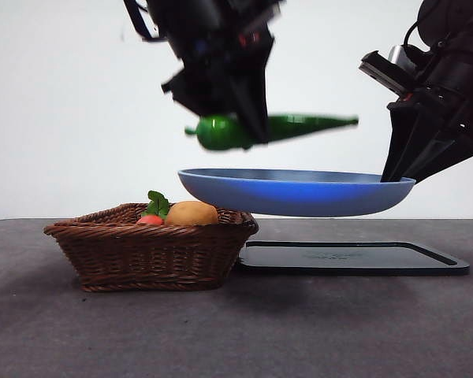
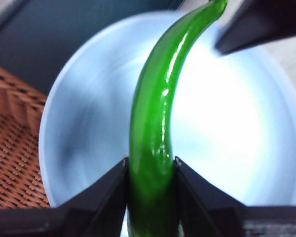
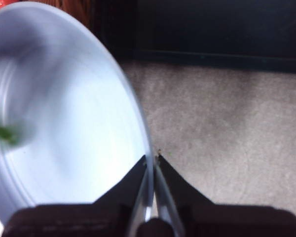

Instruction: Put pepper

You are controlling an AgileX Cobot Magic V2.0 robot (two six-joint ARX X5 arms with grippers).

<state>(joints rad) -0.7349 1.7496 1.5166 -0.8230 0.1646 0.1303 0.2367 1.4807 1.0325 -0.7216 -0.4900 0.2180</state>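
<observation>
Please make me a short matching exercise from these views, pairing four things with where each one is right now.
Things:
1. pepper
2. blue plate
3. wicker basket
4. black tray

Places:
A. lying flat on the table under the raised plate
B. clamped by its rim in the right gripper, up off the table
C. gripped at its thick end by the left gripper, in the air above the plate
D. standing on the table with an orange-tan fruit and a small red fruit inside

Pairs: 1-C, 2-B, 3-D, 4-A
</observation>
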